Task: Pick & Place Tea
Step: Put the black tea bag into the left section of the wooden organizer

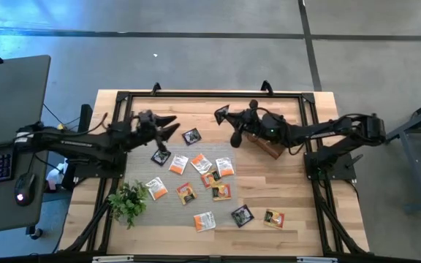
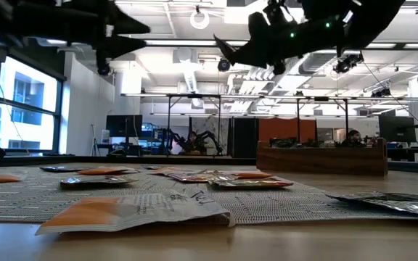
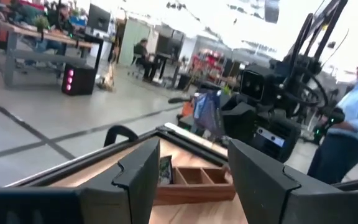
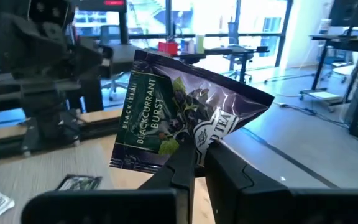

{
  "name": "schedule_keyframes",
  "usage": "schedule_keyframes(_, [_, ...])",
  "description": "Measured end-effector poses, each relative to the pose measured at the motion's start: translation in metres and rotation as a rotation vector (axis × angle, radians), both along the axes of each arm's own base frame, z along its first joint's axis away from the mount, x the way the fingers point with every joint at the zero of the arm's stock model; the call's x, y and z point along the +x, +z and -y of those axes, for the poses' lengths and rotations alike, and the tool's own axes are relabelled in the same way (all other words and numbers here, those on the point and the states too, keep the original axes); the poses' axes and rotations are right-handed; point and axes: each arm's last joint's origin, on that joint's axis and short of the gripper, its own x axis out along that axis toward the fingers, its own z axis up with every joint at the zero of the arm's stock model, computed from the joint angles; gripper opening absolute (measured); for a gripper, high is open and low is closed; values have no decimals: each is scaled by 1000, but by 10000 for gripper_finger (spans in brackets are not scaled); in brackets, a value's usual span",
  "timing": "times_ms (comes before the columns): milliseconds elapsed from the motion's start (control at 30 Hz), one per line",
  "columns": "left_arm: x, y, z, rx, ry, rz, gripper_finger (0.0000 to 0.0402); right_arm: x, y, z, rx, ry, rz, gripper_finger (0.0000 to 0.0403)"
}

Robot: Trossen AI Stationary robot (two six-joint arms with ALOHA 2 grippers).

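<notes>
Several small tea sachets point(image 1: 203, 164), orange-and-white and black, lie flat on a grey woven mat point(image 1: 174, 193). My right gripper point(image 1: 229, 117) is above the table's far middle, shut on a black tea sachet point(image 4: 179, 109). That sachet also shows in the left wrist view point(image 3: 204, 112) and dark in the low view point(image 2: 231, 51). My left gripper point(image 1: 168, 126) hovers open over the mat's far left with nothing between its fingers point(image 3: 138, 177), facing the right gripper. My right gripper pinches the black sachet by one edge point(image 4: 196, 144) between its two fingers point(image 4: 182, 168). The fingers lie about level and come from the table's right side. The sachet stands tilted above the fingertips, lifted clear of the table.
A wooden compartment box point(image 1: 265, 146) stands under the right arm at the far right, and the low view shows its side point(image 2: 321, 157). A green plant sprig point(image 1: 128, 202) lies at the mat's near left. A black frame point(image 1: 196, 93) borders the table. A person point(image 3: 347, 124) stands beyond the table.
</notes>
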Motion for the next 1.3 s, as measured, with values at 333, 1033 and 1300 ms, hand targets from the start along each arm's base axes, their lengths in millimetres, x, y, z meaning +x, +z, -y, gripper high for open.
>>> schedule_keyframes(333, [102,3,-9,-15,21,-174,188,6,-18,2,13,-39,-76,31])
schedule_keyframes(1033, [147,6,-15,-109,127,-288,85,7,-16,1,-35,-21,-78,31])
schedule_keyframes(1300, [147,5,-15,-82,125,-308,10,7,-15,0,-72,9,-87,26])
